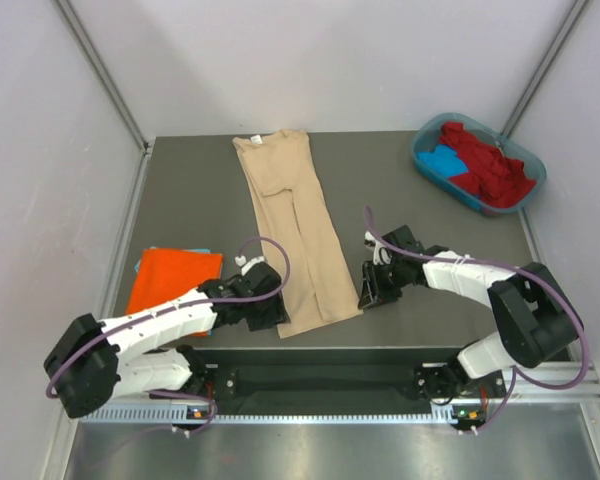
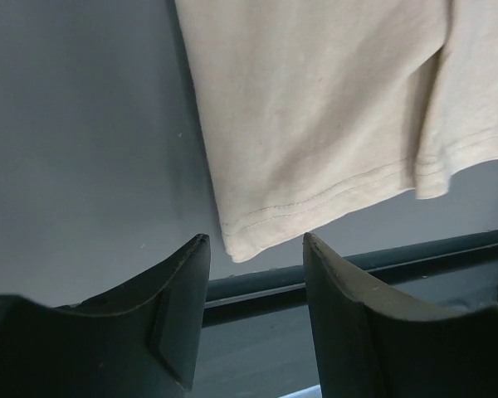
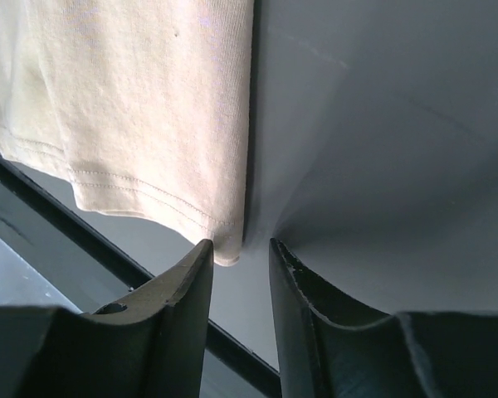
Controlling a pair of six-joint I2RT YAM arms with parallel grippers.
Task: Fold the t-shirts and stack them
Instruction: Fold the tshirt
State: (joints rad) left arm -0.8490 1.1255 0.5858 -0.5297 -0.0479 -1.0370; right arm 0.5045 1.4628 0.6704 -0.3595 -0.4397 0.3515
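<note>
A beige t-shirt, folded into a long strip, runs from the table's back to its front edge. In the left wrist view my left gripper is open, and the hem's left corner lies just ahead of its tips. My left gripper is at that corner in the top view. My right gripper stands open with a narrow gap. The hem's right corner sits at its tips, beside the left finger, not pinched. A folded orange t-shirt lies at the left, with a blue edge under it.
A teal-blue tub at the back right holds red and blue t-shirts. The table's front edge with its dark rail runs close below the beige hem. Grey walls enclose the table on three sides.
</note>
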